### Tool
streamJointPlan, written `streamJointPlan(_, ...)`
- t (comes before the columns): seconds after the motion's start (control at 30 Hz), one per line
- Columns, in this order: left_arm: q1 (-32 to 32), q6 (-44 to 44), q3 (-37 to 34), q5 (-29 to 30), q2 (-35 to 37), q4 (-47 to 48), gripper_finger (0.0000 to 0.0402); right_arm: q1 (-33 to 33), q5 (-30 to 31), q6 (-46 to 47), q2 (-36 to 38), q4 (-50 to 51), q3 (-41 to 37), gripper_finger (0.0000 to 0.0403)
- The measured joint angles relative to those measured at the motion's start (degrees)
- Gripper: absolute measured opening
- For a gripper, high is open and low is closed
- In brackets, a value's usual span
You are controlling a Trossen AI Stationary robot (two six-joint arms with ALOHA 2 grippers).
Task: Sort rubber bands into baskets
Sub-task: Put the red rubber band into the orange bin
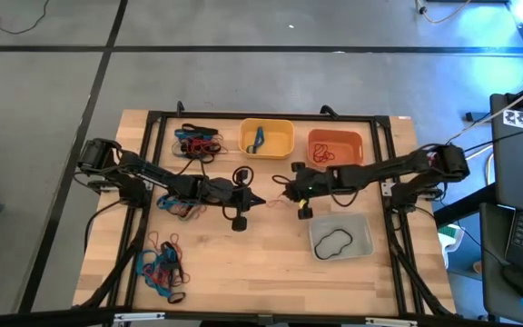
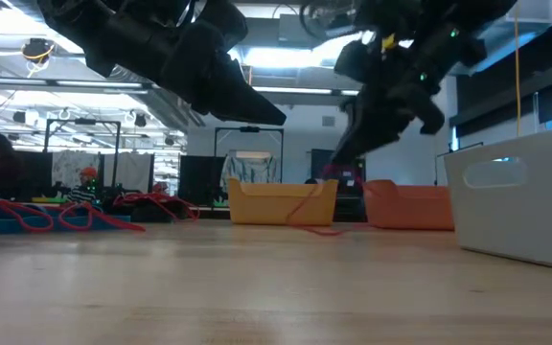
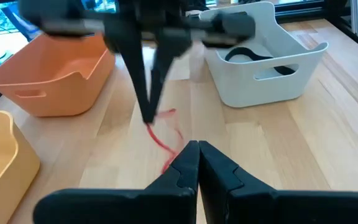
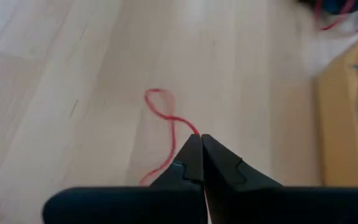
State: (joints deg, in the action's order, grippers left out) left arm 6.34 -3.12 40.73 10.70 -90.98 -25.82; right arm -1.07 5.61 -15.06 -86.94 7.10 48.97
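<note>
Pinching a red rubber band point(image 4: 166, 121) off mid-table in our closed right gripper point(image 4: 201, 138) (left gripper point(image 3: 197, 146) shut, empty), we've barely stocked the three baskets point(image 1: 267, 136), with tangled heaps point(image 1: 163, 268) still waiting.

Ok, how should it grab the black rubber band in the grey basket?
Probably straight from above, pinching one strand of the black rubber band: it lies flat as an open loop, and the walls of the grey basket block the sides.
</note>
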Motion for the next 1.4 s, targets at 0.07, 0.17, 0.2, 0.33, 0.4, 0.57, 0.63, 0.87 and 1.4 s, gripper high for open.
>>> streamJointPlan(0.07, 0.00, 0.19, 0.00, 0.00, 0.00, 0.00, 0.0001, -0.01, 0.97, -0.01, 2.18, 1.31, 0.00, 0.0001)
streamJointPlan(0.17, 0.00, 0.82, 0.00, 0.00, 0.00, 0.13, 0.0001, -0.01, 2.04, -0.23, 5.24, 3.56, 0.00, 0.0001)
streamJointPlan(0.2, 0.00, 1.11, 0.00, 0.00, 0.00, 0.34, 0.0001, -0.01, 2.55, -0.23, 6.42, 4.62, 0.00, 0.0001)
streamJointPlan(0.33, 0.00, 1.27, -0.02, -0.02, 0.00, 1.30, 0.0001, -0.01, 5.21, -0.23, 11.02, 8.61, 0.04, 0.0001)
streamJointPlan(0.4, 0.00, 1.28, -0.02, -0.02, 0.00, 1.26, 0.0001, -0.01, 6.85, -0.26, 13.06, 10.11, 0.04, 0.0001)
streamJointPlan(0.57, 0.00, 1.27, -0.02, -0.02, 0.00, 1.25, 0.0001, -0.02, 12.82, -0.27, 17.52, 14.07, 0.04, 0.0000)
streamJointPlan(0.63, 0.00, 1.27, -0.02, -0.02, 0.00, 1.25, 0.0001, 0.37, 16.37, -0.27, 19.19, 15.47, 0.04, 0.0000)
streamJointPlan(0.87, 0.00, 1.39, -0.02, -0.02, 0.00, 1.25, 0.0001, 6.20, 20.67, -0.30, 25.35, 18.96, 0.04, 0.0000)
streamJointPlan(1.4, 0.00, 1.54, -0.02, -0.02, 0.00, 1.22, 0.0001, 26.07, 21.90, -0.85, 30.39, 24.24, 0.05, 0.0000)
